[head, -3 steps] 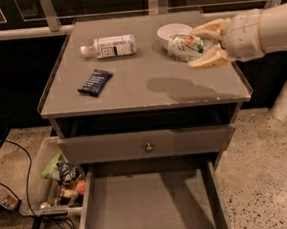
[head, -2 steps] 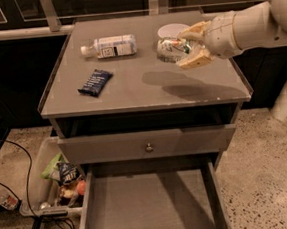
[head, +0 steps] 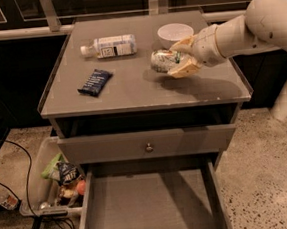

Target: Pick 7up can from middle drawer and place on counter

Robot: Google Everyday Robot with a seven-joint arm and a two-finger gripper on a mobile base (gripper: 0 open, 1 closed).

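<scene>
**Can held over the table, release not yet made**

The gripper [head: 178,61] hangs over the right half of the broad, flat grey square table [head: 132,95], reaching in from the right on its white arm. Its tan fingers [head: 184,72] are closed around the small silvery-white, green-printed 7up can [head: 164,60]. The can lies on its side in the grasp and, judging by the shadow beneath it, sits slightly above the surface. The wide, shallow grey middle drawer [head: 149,206] stands pulled out below with a bare floor.

The main risk is the can's orientation. Released sideways, it could roll toward the table's right or front edge, and the thin rim may not stop it. Letting go from a height would add a bounce. The round white bowl [head: 175,32] sits just behind the gripper, so drifting backward while lowering could knock it. The white-labelled plastic bottle [head: 110,46] and the dark blue snack packet [head: 95,82] lie well apart to the left and look safe.
</scene>
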